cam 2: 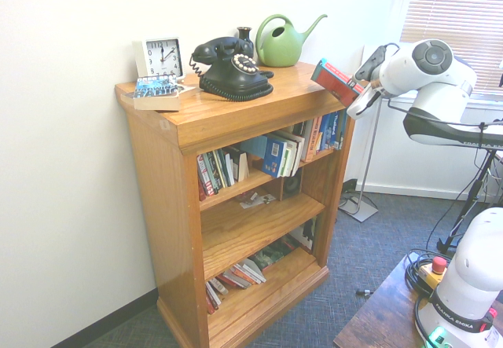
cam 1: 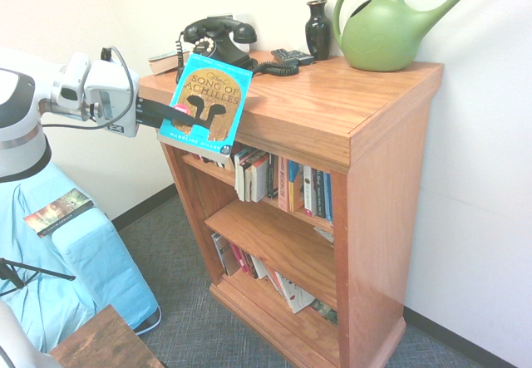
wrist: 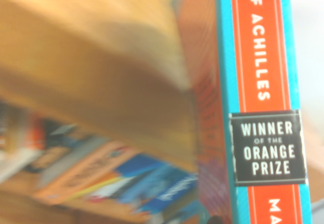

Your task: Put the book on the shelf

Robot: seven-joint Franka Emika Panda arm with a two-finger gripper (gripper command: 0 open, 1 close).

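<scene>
The gripper (cam 1: 170,117), clamped on the book (cam 1: 205,106) (cover tilted), holds it just off the shelf (cam 1: 332,106) top's near-left corner.

ext1: wide, faces shelf (cam 1: 332,102) front-left | ext2: opposite front corner, shares it | wrist: close, blurred

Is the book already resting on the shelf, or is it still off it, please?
Off it: the book hangs tilted in the shut hand, in the air by the corner of the shelf.

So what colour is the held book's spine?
Orange-red with white lettering, edged turquoise; clearest in the wrist view.
</scene>
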